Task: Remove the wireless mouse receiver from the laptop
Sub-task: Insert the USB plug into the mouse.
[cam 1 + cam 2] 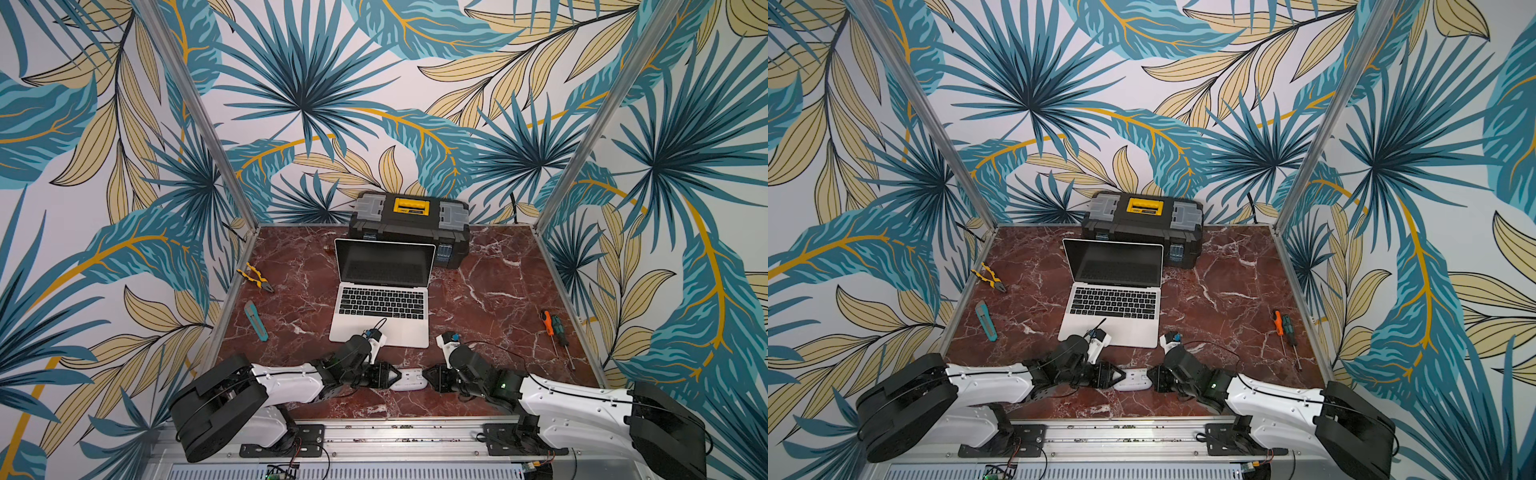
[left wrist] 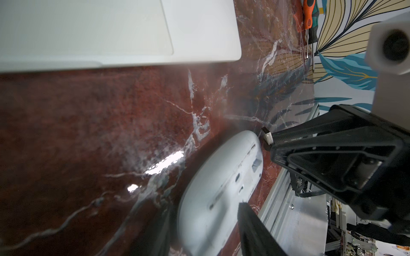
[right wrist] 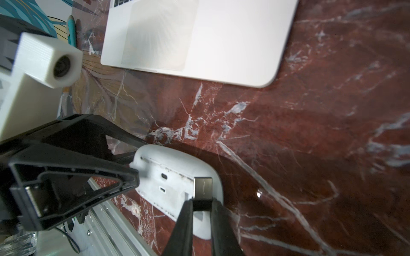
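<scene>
**Desk:** What do both top views show?
**Photographer:** One open laptop (image 1: 382,301) in the middle of the table (image 1: 478,291). One toolbox (image 1: 409,224) stands behind it. Also one pair of pliers (image 1: 255,279), one utility knife (image 1: 255,321), two screwdrivers (image 1: 555,332) and one upturned white mouse (image 1: 1131,379). The table is red marble-look and the walls (image 1: 374,83) are leaf-print.

**Desk:** Left wrist?
**Photographer:** The left gripper (image 2: 206,206) is clamped on the mouse.

**Desk:** Right wrist?
**Photographer:** The right gripper (image 3: 202,201) is pinched on the one receiver (image 3: 202,189). It is out of the laptop, at the mouse's end.
</scene>
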`<act>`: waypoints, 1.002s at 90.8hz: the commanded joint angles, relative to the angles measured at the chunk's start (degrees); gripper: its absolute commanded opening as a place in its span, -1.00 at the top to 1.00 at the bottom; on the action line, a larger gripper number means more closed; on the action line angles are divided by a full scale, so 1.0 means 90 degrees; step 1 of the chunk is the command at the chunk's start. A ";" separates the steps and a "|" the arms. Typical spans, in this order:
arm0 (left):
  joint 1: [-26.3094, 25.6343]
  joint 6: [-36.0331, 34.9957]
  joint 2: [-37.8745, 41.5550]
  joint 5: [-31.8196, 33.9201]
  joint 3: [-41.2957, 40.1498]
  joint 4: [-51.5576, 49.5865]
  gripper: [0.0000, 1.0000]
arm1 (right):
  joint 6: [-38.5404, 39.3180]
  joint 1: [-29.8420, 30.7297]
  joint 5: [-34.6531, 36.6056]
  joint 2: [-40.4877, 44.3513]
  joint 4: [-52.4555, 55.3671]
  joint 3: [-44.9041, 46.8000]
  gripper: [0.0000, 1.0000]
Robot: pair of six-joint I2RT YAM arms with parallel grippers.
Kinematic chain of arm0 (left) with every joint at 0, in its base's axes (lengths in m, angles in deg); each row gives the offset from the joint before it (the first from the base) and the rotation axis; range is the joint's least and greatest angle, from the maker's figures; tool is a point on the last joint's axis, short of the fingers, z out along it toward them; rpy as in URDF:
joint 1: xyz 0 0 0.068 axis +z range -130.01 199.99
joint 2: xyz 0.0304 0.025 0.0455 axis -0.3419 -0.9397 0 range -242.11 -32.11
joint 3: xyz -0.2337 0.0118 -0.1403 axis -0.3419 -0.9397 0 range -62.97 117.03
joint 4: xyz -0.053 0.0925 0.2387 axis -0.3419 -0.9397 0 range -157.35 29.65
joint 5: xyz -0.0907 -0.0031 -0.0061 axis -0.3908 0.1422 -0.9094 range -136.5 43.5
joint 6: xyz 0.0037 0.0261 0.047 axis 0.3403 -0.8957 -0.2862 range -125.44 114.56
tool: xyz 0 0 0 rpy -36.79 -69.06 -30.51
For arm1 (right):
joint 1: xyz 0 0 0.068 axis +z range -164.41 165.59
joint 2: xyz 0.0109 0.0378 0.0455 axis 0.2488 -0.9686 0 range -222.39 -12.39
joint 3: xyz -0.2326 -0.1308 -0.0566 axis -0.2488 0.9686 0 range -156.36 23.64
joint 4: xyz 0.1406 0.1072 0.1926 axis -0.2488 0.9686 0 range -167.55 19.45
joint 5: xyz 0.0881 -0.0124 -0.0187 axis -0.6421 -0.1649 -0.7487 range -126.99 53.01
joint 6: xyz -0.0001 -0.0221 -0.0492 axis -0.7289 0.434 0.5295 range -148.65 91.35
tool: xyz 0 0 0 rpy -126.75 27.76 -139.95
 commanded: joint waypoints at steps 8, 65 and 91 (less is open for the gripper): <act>-0.0015 -0.0100 0.0247 0.0390 0.0065 -0.0601 -0.08 | 0.1089 -0.0001 0.0325 0.0102 0.0880 -0.0545 0.98; -0.0006 -0.0191 0.1643 0.0790 -0.0142 -0.1804 -0.09 | 0.6943 -0.0082 -0.0074 -0.0993 0.2174 -0.2638 0.98; -0.0006 -0.0134 0.1661 0.0705 -0.0252 -0.1714 -0.09 | 0.9019 -0.0105 -0.0305 -0.1713 0.3877 -0.3062 0.99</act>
